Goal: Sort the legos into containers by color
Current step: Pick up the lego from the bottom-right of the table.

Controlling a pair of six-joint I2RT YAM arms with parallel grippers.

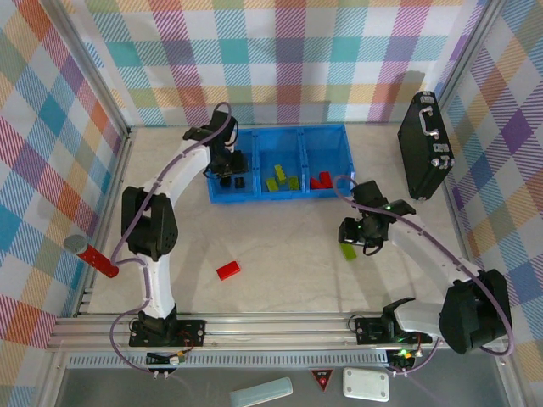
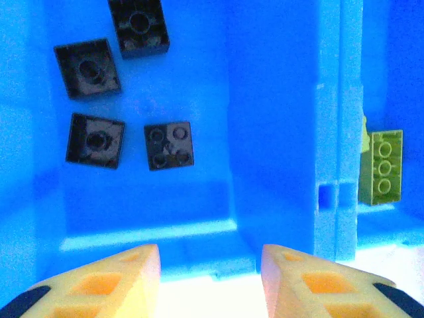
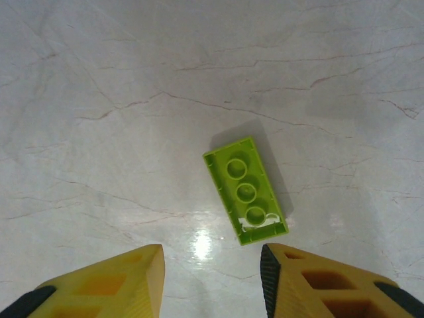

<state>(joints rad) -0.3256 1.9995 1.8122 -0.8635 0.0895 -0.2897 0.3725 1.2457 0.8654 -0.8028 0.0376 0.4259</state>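
Observation:
The long blue tray (image 1: 280, 134) holds three containers: black legos (image 2: 96, 140) lie in the left one, lime-green legos (image 1: 281, 178) in the middle, red legos (image 1: 320, 180) in the right. My left gripper (image 2: 211, 278) hangs open and empty over the left container's near wall; a green lego (image 2: 381, 165) shows past the divider. A lime-green lego (image 3: 245, 190) lies hollow side up on the table, just ahead of my right gripper (image 3: 212, 278), which is open with nothing between its fingers. From above, this lego (image 1: 349, 251) sits under the right gripper (image 1: 358, 240). One red lego (image 1: 227, 270) lies alone on the table.
A black briefcase (image 1: 426, 144) lies at the far right. A red cylinder with a grey cap (image 1: 90, 255) rests at the table's left edge. Plaid walls close in the back and sides.

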